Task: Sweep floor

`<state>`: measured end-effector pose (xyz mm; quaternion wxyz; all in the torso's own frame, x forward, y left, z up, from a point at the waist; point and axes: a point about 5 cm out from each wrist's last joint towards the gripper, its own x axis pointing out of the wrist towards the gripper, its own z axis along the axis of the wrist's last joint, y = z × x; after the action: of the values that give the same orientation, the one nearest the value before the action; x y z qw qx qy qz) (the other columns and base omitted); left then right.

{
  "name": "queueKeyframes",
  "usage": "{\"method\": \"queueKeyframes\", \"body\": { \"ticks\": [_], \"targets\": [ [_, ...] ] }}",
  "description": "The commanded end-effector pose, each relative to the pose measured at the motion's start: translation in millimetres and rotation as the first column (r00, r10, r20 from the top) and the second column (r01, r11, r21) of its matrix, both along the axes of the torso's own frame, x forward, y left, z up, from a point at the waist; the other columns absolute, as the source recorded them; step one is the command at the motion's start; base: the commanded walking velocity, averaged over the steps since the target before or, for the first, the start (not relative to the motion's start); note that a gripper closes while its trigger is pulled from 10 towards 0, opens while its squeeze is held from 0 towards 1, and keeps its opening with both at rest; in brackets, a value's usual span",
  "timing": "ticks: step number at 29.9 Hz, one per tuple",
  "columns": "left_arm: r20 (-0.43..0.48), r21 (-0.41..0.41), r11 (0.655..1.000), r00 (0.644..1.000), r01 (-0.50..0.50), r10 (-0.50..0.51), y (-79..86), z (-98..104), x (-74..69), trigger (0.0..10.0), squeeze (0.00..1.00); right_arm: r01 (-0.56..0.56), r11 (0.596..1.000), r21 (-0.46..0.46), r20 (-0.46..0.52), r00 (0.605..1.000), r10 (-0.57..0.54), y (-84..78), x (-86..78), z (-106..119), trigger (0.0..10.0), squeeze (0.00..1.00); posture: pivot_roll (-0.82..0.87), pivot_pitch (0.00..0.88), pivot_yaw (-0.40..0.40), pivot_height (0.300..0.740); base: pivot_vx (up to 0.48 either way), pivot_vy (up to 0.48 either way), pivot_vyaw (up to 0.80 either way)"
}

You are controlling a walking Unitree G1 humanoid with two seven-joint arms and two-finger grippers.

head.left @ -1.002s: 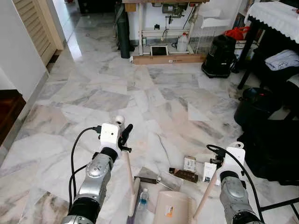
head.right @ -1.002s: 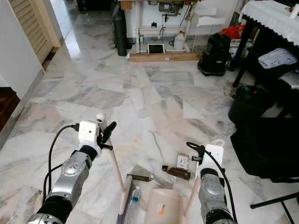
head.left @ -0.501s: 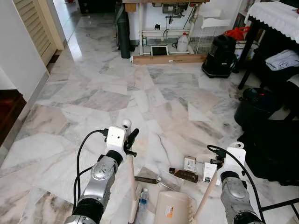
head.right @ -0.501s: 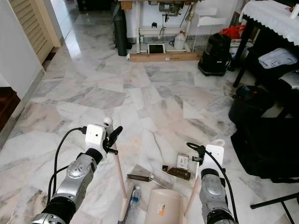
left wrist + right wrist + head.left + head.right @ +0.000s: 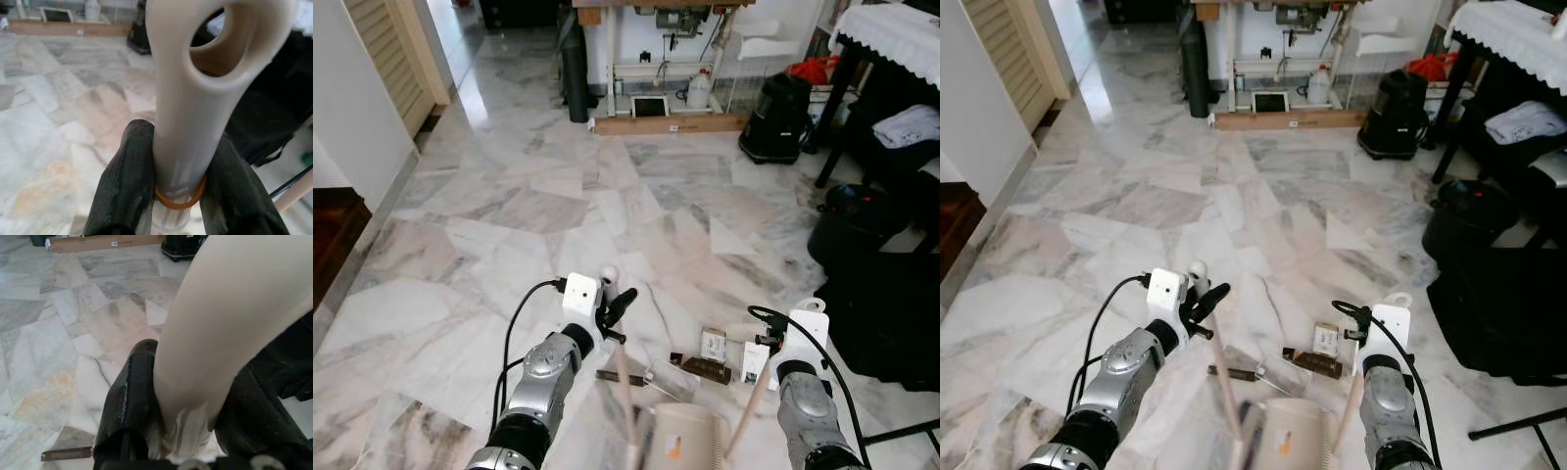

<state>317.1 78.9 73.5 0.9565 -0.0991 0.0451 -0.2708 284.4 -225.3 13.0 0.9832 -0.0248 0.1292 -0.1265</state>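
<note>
Marble floor [image 5: 509, 196]: I log litter near its lower edge — a dark strip [image 5: 703, 368], a small carton [image 5: 711, 344]. Dustpan [image 5: 680, 436]: beige, upright among the litter, its handle [image 5: 220, 323] pinched by my right gripper [image 5: 190, 431]. Broom handle [image 5: 195, 98]: clamped in my left gripper [image 5: 178, 196], leaning toward the dustpan.

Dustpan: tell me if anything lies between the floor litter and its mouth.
Nothing visible blocks it. The litter lies on bare marble just beyond the dustpan, held by the right gripper. The left gripper holds the broom handle.
</note>
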Motion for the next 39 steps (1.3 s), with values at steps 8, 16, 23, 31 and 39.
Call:
{"method": "queueKeyframes", "body": {
  "ticks": [8, 16, 23, 31, 39],
  "targets": [
    [-0.042, -0.21, 0.978, 0.999, 0.007, -0.016, -9.5, 10, 2.7, 10.0, 0.0, -0.001, 1.0, 0.022, 0.018, 1.0, 0.001, 6.8, 3.4, 2, 10.0, 0.0, 0.08, 0.035, 0.009, 0.74, 0.0, 0.0, 0.0],
    [0.072, -0.178, 0.977, 0.989, -0.114, 0.129, 12.0, 30, 9.5, 10.0, 0.0, -0.006, 1.0, 0.03, 0.043, 0.999, 0.005, 8.8, 7.6, 7, 10.0, 0.0, 0.07, 0.025, 0.013, 0.74, 0.0, 0.0, 0.0],
    [0.187, -0.202, 0.962, 0.957, -0.183, 0.221, 28.6, 56, 11.3, 10.0, 0.0, -0.007, 0.999, 0.039, 0.051, 0.999, 0.005, 9.1, 9.7, 9, 10.0, 0.0, 0.08, 0.014, 0.011, 0.74, 0.0, 0.0, 0.0],
    [0.261, -0.209, 0.949, 0.922, -0.236, 0.287, 37.9, 74, 8.9, 10.0, 0.0, -0.034, 0.998, 0.053, 0.059, 0.998, 0.031, 13.3, 11.1, 9, 10.0, 0.0, 0.09, 0.009, 0.01, 0.74, 0.0, 0.0, 0.0],
    [0.294, -0.193, 0.932, 0.889, -0.305, 0.352, 48.3, 80, 9.8, 10.0, 0.0, -0.067, 0.995, 0.079, 0.093, 0.994, 0.06, 14.8, 11.1, 11, 10.0, 0.0, 0.09, 0.009, 0.011, 0.74, 0.0, 0.0, 0.0]
  ]
}}
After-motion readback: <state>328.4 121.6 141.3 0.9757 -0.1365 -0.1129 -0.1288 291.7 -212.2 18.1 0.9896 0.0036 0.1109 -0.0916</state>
